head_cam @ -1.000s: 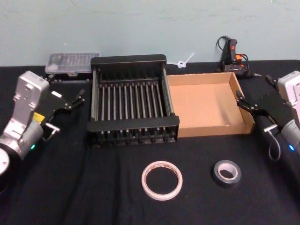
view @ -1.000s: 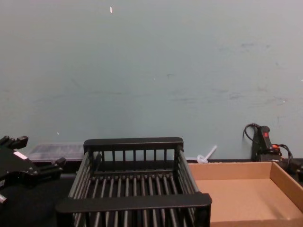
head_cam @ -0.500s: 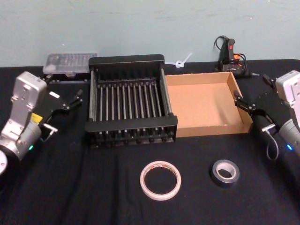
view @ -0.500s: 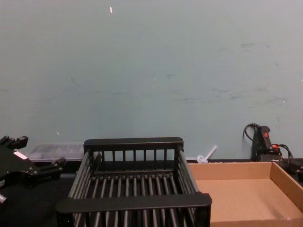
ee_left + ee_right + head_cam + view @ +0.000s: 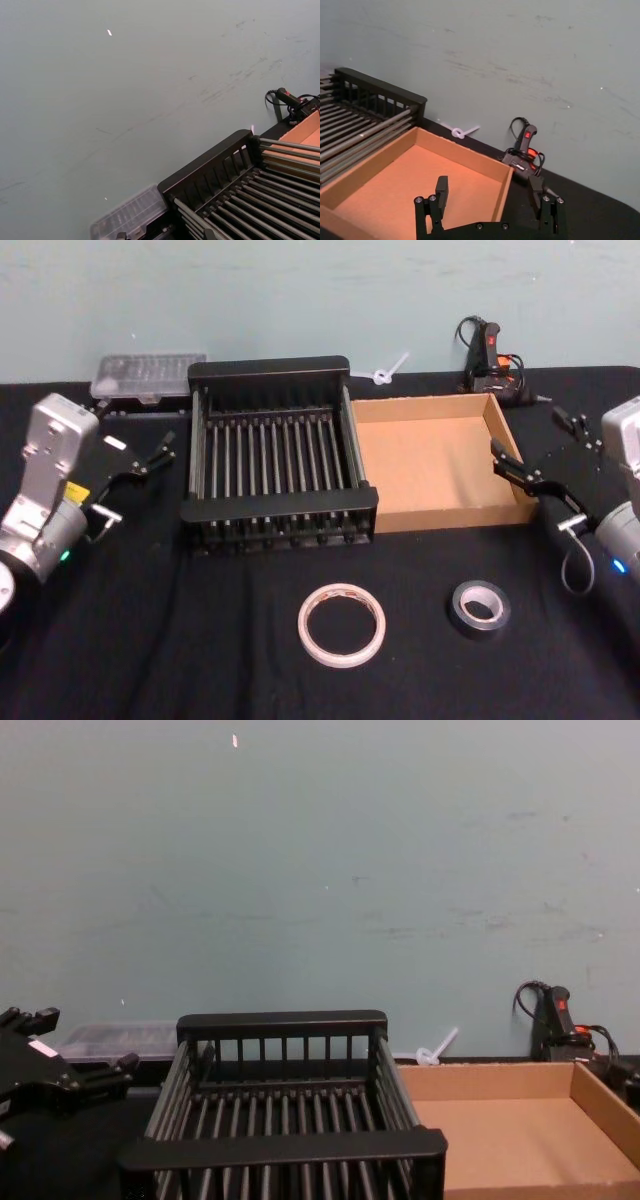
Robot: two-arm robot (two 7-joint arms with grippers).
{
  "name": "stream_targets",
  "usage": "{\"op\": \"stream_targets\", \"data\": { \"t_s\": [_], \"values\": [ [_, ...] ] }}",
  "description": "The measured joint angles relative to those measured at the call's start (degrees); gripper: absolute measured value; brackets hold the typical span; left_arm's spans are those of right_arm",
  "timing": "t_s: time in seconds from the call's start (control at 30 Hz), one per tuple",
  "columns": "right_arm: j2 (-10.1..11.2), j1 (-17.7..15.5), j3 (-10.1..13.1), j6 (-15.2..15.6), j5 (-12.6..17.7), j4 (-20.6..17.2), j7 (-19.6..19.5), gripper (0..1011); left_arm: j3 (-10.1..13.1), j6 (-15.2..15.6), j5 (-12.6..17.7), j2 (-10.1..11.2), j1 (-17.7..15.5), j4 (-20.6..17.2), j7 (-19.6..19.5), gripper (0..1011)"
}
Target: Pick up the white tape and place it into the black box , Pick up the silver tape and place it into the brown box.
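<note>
The white tape [image 5: 341, 624] lies flat on the black cloth near the front, ahead of the black box [image 5: 270, 368]. To its right lies the smaller silver tape [image 5: 479, 607], in front of the brown box [image 5: 435, 455]. My left gripper [image 5: 135, 433] hovers open left of the black box, also in the chest view [image 5: 75, 1045]. At the brown box's right wall my right gripper [image 5: 530, 440] stands open. In the right wrist view its fingers [image 5: 441, 189] are spread wide over the brown box [image 5: 410, 185], with nothing between them. Both boxes look empty.
A clear plastic case [image 5: 148, 373] sits beside the black box at the back left. A black and red glue gun [image 5: 490, 350] with its cord and a white loop [image 5: 390, 370] lie by the wall behind the brown box.
My right arm has shifted slightly, and its near finger now reaches a bit farther over the brown box's right wall. The left arm and both tapes have stayed put.
</note>
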Motion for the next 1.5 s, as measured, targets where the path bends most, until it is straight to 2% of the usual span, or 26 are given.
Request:
{"op": "stream_targets", "data": {
  "t_s": [0.3, 0.53, 0.77, 1.13, 1.5],
  "values": [
    [0.37, -5.47, 2.37, 0.87, 2.44, -5.55, 1.42, 1000, 0.00, 0.00, 0.00, 0.00, 0.00, 0.00, 0.00, 1001],
    [1.70, -10.13, 3.55, 2.95, 4.20, -10.50, 3.50, 1000, 0.00, 0.00, 0.00, 0.00, 0.00, 0.00, 0.00, 1001],
    [3.01, -13.95, 4.74, 7.47, 6.34, -14.37, 5.71, 1000, 0.00, 0.00, 0.00, 0.00, 0.00, 0.00, 0.00, 1001],
    [4.35, -17.36, 6.80, 16.09, 8.29, -17.67, 7.43, 1000, 0.00, 0.00, 0.00, 0.00, 0.00, 0.00, 0.00, 1001],
    [5.90, -20.00, 8.41, 20.78, 8.75, -19.95, 10.00, 1000, 0.00, 0.00, 0.00, 0.00, 0.00, 0.00, 0.00, 1001]
  ]
}}
